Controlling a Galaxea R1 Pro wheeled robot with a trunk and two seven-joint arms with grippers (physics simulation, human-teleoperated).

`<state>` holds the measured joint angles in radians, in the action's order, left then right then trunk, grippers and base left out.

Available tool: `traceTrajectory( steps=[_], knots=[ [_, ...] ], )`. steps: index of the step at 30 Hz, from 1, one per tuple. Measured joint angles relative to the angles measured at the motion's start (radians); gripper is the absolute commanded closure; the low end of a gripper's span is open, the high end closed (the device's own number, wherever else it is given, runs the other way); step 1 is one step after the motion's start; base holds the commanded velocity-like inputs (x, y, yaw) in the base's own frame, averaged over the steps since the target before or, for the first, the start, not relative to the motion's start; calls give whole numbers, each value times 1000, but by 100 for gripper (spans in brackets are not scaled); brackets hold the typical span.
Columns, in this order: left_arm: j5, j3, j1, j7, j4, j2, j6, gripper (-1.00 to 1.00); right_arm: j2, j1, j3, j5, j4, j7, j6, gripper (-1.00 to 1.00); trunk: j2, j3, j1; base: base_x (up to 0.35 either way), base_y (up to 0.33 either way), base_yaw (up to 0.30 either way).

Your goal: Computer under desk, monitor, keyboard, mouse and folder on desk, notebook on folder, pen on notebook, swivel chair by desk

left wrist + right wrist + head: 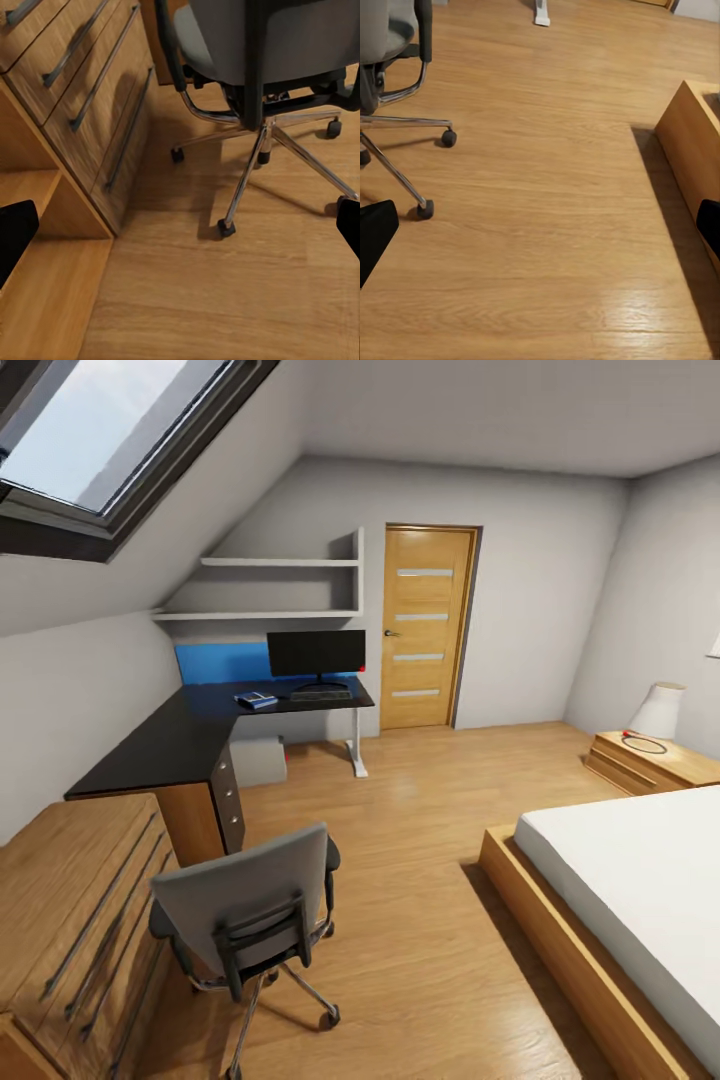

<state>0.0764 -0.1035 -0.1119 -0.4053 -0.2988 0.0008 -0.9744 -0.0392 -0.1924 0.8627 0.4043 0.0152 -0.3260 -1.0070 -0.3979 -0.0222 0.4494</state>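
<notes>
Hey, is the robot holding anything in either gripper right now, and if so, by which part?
Nothing is held. The left gripper and the right gripper both have their fingers spread wide, with nothing gripped between them.

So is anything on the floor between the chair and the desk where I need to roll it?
Nothing visible. The chair sits beside the drawer chest, and the wood floor from it toward the desk looks bare.

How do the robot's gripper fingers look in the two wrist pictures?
The left gripper's fingertips are plain matte black with rounded corners, cut off by the picture's edges. The right gripper's fingertips look the same. No cables or markings are visible.
</notes>
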Motion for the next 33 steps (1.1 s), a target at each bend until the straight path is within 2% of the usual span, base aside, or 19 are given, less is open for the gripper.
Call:
traceTrajectory(
  steps=[24, 33],
  knots=[
    [0, 0, 0, 0, 0, 0, 0, -100, 0, 0, 0, 0, 0, 1, 2, -100, 0, 0, 0, 0, 142, 0],
    [0, 0, 0, 0, 0, 0, 0, -100, 0, 0, 0, 0, 1, 1, 2, -100, 0, 0, 0, 0, 39, 0]
  ],
)
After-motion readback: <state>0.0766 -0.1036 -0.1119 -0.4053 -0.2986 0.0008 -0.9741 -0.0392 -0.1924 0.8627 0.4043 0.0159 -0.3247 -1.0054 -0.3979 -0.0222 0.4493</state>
